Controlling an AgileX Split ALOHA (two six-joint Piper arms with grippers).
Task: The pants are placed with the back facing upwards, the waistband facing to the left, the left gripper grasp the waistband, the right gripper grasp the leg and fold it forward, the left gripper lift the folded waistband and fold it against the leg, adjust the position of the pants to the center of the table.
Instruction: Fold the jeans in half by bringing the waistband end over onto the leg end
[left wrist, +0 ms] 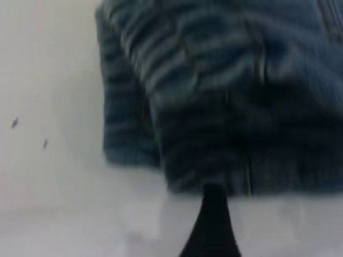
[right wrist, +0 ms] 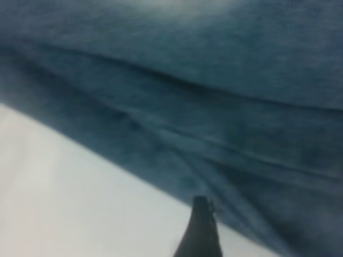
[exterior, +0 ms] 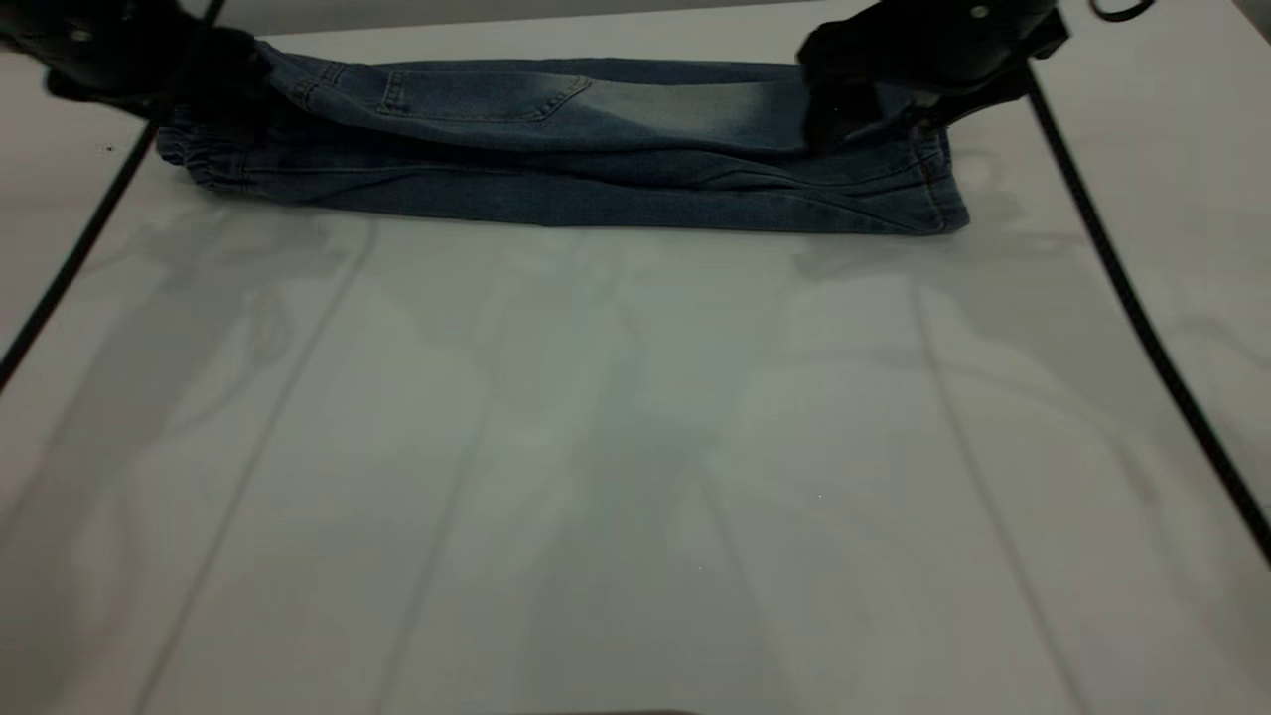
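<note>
The pants [exterior: 556, 149] lie as a long strip folded lengthwise at the far side of the table [exterior: 635, 447]. One back pocket faces up. The gathered waistband [exterior: 213, 164] is at the left end, the leg hems [exterior: 933, 189] at the right. My left gripper [exterior: 213, 89] hovers over the waistband. In the left wrist view one black finger [left wrist: 211, 225] points at the waistband [left wrist: 214, 107], with only bare table beside it, so it is open. My right gripper [exterior: 844, 114] sits over the top leg [exterior: 695, 104] near its hem. The right wrist view shows denim [right wrist: 214, 107] close under it.
Black cables run down both sides of the table, one on the left [exterior: 70, 268] and one on the right [exterior: 1142, 318]. Bare white tabletop stretches from the pants to the near edge. Two small dark specks [left wrist: 15, 123] mark the table beside the waistband.
</note>
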